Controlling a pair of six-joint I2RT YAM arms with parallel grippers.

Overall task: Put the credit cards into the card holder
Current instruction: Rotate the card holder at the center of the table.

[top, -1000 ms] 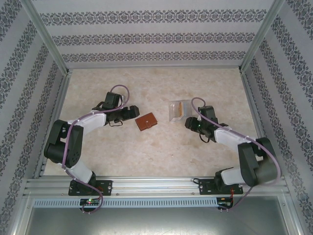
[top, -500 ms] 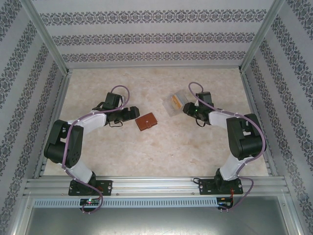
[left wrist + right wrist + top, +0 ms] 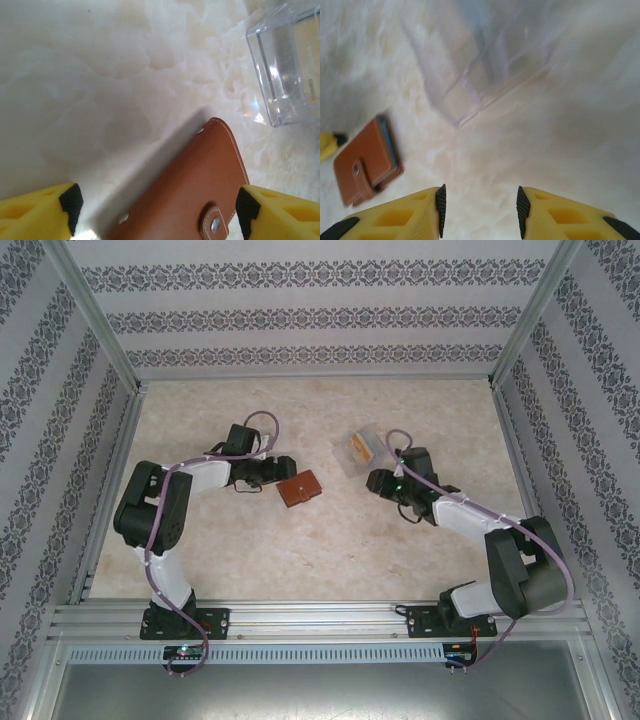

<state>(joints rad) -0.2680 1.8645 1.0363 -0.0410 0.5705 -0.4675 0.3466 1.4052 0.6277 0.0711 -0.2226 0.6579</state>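
**A:** Now, changes, biggest first. The left arm (image 3: 160, 510) has drawn its elbow in and reached further right. The right arm (image 3: 500, 540) went out to the clear box (image 3: 270, 75) and has pulled back a little.

**B:** And the box?

**A:** Nudged far and slightly left, and turned a bit. The card holder (image 3: 300, 488) is unmoved, strap snapped shut, left of centre on the surface (image 3: 320, 550).

**B:** Fingers?

**A:** Left fingers (image 3: 283, 469) are spread wide, one either side of the holder, not clamped on it. Right fingers (image 3: 374, 481) are partly open with nothing between them, just near of the box.

**B:** Meaning?

**A:** My read is that the holder is about to be steadied. No card is out yet.

**B:** Counts?

**A:** Two arms, one box, one holder. The credit cards (image 3: 358, 449) are inside the box. Orange shows, but I can't tell how many.
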